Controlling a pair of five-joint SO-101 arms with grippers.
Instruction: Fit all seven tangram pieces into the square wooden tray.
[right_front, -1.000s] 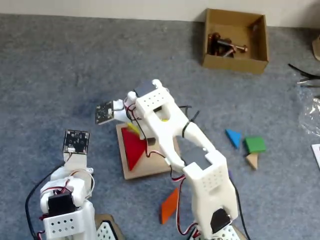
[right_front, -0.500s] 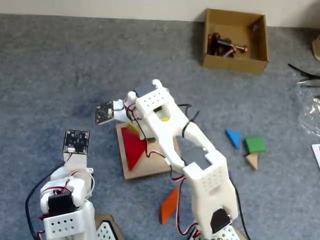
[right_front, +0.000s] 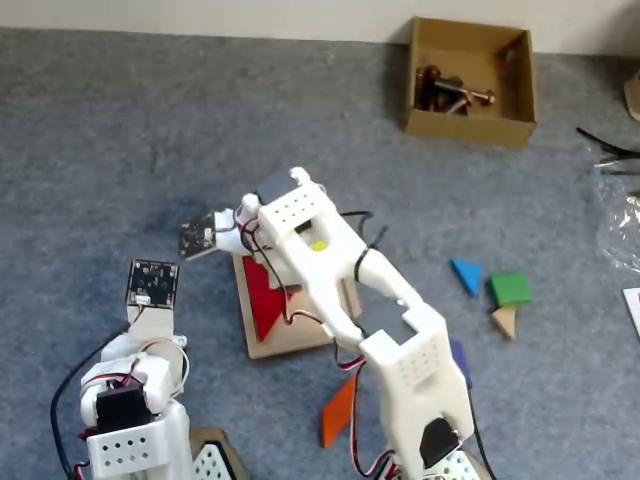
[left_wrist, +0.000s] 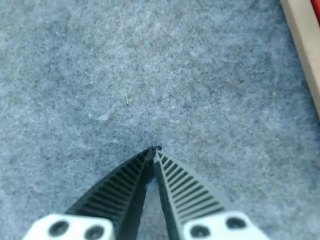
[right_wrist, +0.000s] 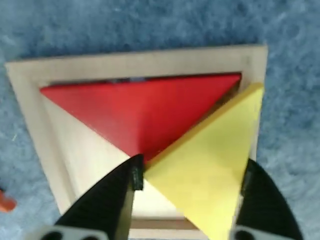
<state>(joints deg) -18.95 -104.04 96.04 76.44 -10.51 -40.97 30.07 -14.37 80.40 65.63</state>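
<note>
Gripping the yellow triangle (right_wrist: 210, 145), the right pincer (right_wrist: 190, 175) hovers over the tray (right_wrist: 27, 115); one corner overlaps the rim beside the red triangle (right_wrist: 135, 107).

The left arm (right_front: 130, 400) sits folded close over its own base at the near left of the high view, wrist raised. The left tool (left_wrist: 152, 149) points downward with its two ribbed fingers pressed together at the tips and nothing between them. The right arm (right_front: 335, 270) stretches from its base at the near edge forward and to the left, bent at the elbow with the wrist turned downward, and the right tool (right_wrist: 191, 170) grips the yellow triangle (right_wrist: 210, 170), one finger against each side.
</note>
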